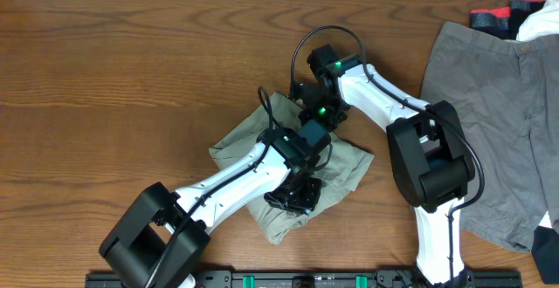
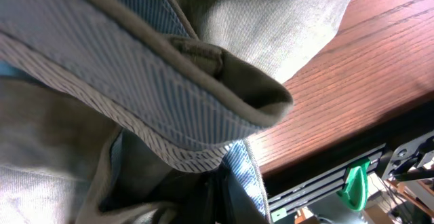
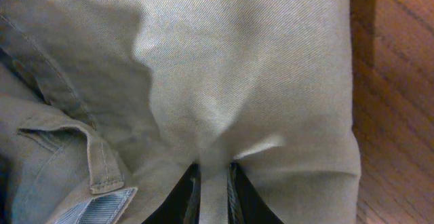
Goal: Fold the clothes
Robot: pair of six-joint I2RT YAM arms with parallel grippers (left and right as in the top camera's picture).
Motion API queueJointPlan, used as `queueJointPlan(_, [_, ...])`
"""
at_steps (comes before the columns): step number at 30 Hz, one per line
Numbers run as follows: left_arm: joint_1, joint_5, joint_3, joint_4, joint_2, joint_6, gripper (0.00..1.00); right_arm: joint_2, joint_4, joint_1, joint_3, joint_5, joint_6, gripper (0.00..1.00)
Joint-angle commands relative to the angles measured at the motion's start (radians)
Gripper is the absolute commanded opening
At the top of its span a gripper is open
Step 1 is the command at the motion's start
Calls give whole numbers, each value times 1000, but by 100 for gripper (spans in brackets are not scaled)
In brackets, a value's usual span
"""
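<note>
The khaki shorts (image 1: 349, 170) lie crumpled mid-table, and both arms meet over them. My left gripper (image 1: 297, 194) sits at their near edge. In the left wrist view its dark fingers (image 2: 215, 193) are shut, with the striped-lined waistband (image 2: 156, 95) bunched up around and above them. My right gripper (image 1: 316, 113) is at the shorts' far edge, part open around a narrow pinch of khaki cloth (image 3: 237, 61) that rises between its fingers (image 3: 192, 190). The grey shorts (image 1: 498, 105) lie spread flat at the right, away from both grippers.
A red-and-black garment (image 1: 493, 17) and a white cloth (image 1: 541, 22) lie at the back right corner. A dark object (image 1: 546, 253) sits at the right edge. The arms' mounting rail (image 1: 297, 279) runs along the front of the wooden table (image 1: 105, 78).
</note>
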Motion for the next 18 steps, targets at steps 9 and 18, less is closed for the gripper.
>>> queueJointPlan(9, [127, -85, 116, -117, -156, -9, 29, 7, -7, 0, 9, 23, 7, 15])
queueJointPlan(18, [292, -207, 77, -154, -188, 19, 13, 7, -7, 0, 9, 23, 7, 13])
